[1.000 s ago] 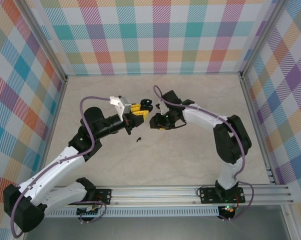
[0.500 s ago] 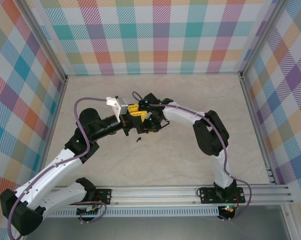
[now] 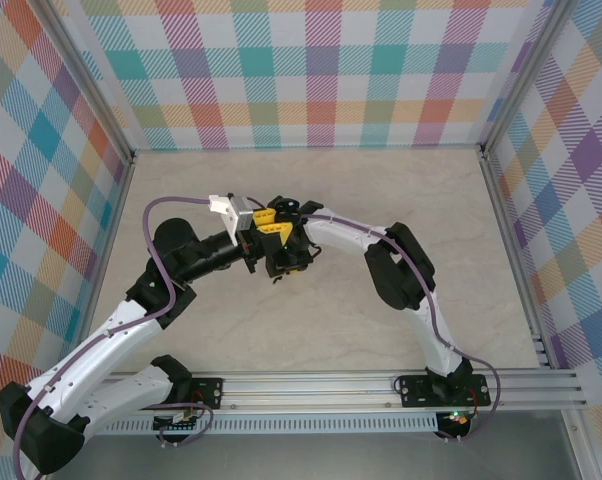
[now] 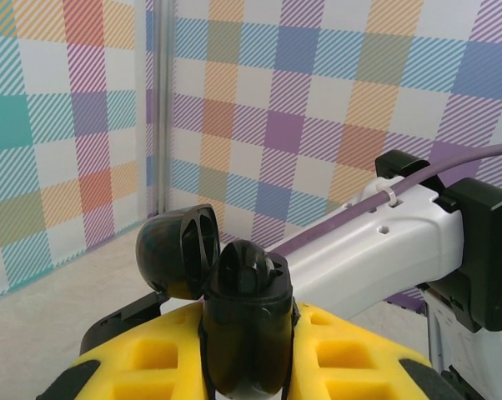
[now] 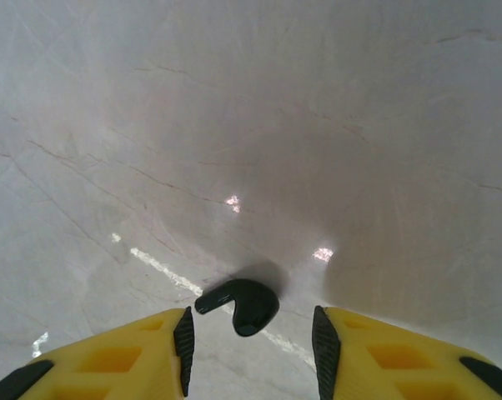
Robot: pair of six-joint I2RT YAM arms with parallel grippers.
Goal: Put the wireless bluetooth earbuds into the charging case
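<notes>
**Left gripper** (image 4: pixel 247 357): yellow fingers (image 4: pixel 143 365) clamped tight on the lower body of a glossy black round plastic charging case (image 4: pixel 247 308), which is held upright. The case lid (image 4: pixel 174 250) is swung open and tipped toward 10 o'clock of the body. At 3 o'clock behind the case is the white link of the right arm (image 4: pixel 376 250), with a purple cable (image 4: pixel 451 165) along it.

**Top view:** the left gripper (image 3: pixel 269 222) sits at about 10 o'clock from the middle of the pale marbled table (image 3: pixel 401 200). The right gripper (image 3: pixel 284 264) is just beside it at 5 o'clock, aimed down.

**Right gripper** (image 5: pixel 251 346): jaws partly open, gripping nothing. A small glossy black earbud with a short stem (image 5: pixel 241 304) lies on the table between the black pads (image 5: pixel 184 337), with a gap on each side. Its stem points to 9 o'clock. I cannot tell whether the pads touch the table.
</notes>
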